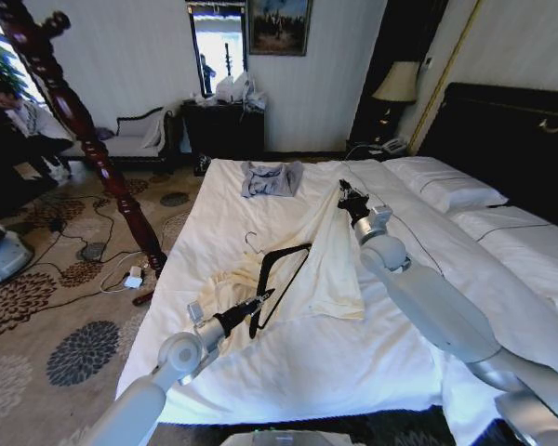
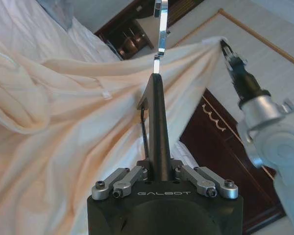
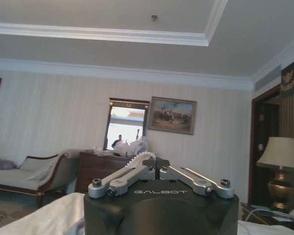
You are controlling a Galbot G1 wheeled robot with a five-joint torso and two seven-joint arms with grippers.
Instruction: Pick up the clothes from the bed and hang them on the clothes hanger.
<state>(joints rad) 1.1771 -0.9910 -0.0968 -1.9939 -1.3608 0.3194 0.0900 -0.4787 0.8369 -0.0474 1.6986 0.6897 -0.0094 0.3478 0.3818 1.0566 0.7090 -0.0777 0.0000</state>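
Head view: clothes [image 1: 330, 265] are lying on the bed [image 1: 353, 362], one corner being lifted by the right claw [image 1: 346, 197]; left claw [image 1: 263, 298] is gripping the clothes hanger [image 1: 284, 269] over the cream fabric.
Left wrist view: left claw [image 2: 159, 169] is clamping the black clothes hanger [image 2: 158, 115], silver hook [image 2: 160, 29] pointing away; right claw [image 2: 224, 45] is pinching the clothes [image 2: 63, 122] taut.
Right wrist view: right claw [image 3: 156, 160] is squeezing together on a fold of clothes [image 3: 139, 156].
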